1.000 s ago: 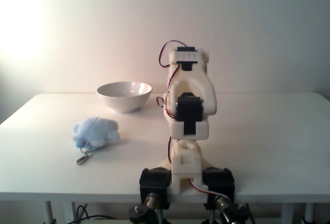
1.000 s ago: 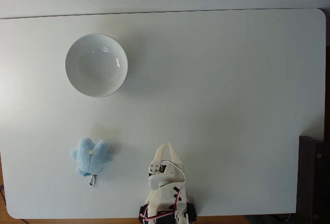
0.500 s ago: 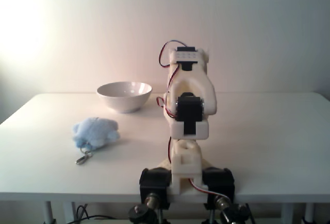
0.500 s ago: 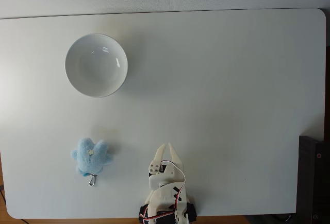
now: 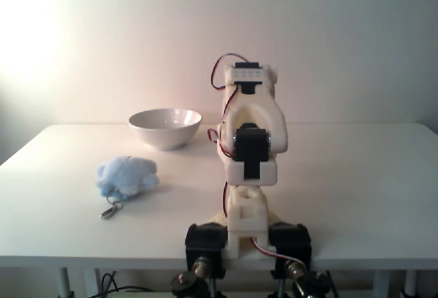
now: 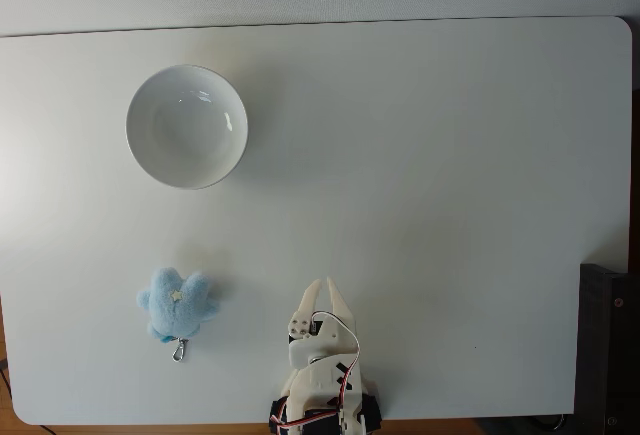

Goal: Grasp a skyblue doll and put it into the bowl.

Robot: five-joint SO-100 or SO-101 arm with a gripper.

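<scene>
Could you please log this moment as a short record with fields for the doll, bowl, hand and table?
doll: skyblue doll lies on the table, clasp toward the near edge, left of the arm's base in the top-down fixed view
bowl: white bowl upright, nothing in it, apart from the doll
hand: hand folded back over the base, fingertips close together, holds nothing
table: white table

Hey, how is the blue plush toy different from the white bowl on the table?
The skyblue doll is soft, fluffy and lumpy; the bowl is smooth, glossy and round. The doll is pale blue with a small metal clasp; the bowl is plain white. The doll is smaller than the bowl, and in the top-down fixed view it lies nearer the arm's base. Both rest untouched on the white table, and the bowl holds nothing.
</scene>
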